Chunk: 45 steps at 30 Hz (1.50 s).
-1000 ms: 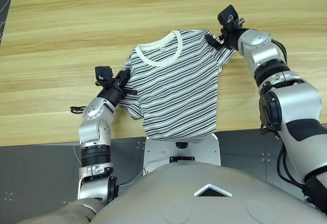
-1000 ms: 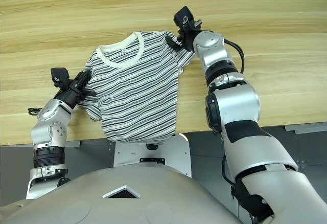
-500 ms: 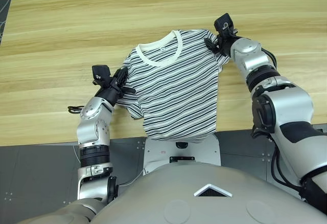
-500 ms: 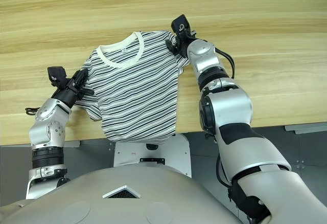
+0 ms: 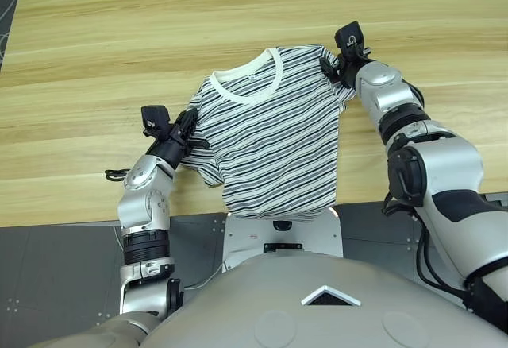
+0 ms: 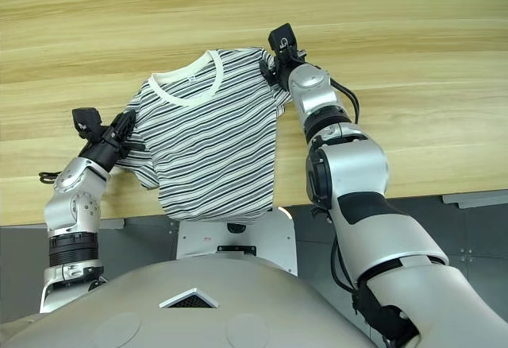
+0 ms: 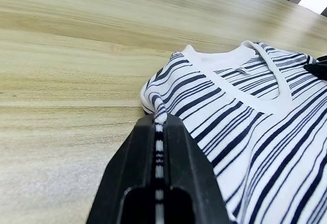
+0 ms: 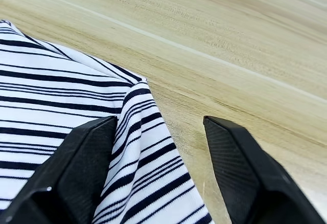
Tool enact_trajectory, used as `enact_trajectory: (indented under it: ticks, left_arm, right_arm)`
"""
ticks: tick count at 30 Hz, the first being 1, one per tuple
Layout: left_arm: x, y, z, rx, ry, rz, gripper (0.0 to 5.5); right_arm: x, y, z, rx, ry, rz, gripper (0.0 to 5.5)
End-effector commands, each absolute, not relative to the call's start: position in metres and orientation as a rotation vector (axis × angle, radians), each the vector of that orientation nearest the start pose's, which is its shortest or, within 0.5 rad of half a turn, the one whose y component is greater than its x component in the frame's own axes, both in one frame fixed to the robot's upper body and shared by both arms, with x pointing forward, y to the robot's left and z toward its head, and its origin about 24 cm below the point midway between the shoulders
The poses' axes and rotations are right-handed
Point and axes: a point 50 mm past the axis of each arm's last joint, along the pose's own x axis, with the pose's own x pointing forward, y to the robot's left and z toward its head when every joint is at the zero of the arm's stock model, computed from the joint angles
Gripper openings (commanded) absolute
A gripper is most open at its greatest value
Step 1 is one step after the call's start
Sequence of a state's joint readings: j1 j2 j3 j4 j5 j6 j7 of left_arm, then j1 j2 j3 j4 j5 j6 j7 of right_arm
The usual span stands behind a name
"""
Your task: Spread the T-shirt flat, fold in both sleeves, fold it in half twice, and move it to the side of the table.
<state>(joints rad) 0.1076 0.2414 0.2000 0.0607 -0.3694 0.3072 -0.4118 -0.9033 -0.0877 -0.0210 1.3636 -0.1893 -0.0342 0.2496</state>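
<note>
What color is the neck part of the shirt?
White collar on the striped T-shirt; left eye view shows it best.

T-shirt (image 5: 270,141) lies on the table (image 5: 119,38) between left claw (image 5: 190,127) and right claw (image 5: 330,67), hem apparently overhanging.

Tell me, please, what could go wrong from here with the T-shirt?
1. The left pincer is shut on one edge of the T-shirt while the right pincer is open at the right sleeve; pulling now could skew the cloth.
2. The hem lies over the near edge of the table and might slide off.
</note>
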Motion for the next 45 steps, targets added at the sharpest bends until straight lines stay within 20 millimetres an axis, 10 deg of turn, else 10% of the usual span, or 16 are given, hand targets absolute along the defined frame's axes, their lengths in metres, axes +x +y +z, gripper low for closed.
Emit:
enact_trajectory:
  ticks: [1,7,24,35,45]
  left_arm:
    - [0.214,0.231,0.001,-0.235,0.361,-0.175,0.1]
    - [0.213,0.232,0.002,-0.233,0.36,-0.172,0.1]
    - [0.214,0.231,0.001,-0.234,0.367,-0.176,0.1]
    - [0.224,0.233,0.013,-0.202,0.275,-0.152,0.1]
    - [0.216,0.239,0.047,-0.065,0.116,-0.269,0.1]
  right_arm:
    - [0.36,-0.118,0.006,-0.333,0.532,0.384,3.11]
    - [0.359,-0.125,0.003,-0.374,0.544,0.33,3.11]
    - [0.36,-0.12,0.007,-0.394,0.479,0.371,0.12]
    - [0.377,-0.12,0.052,-0.294,0.141,0.43,0.12]
    - [0.268,-0.18,0.038,-0.473,-0.005,0.925,0.12]
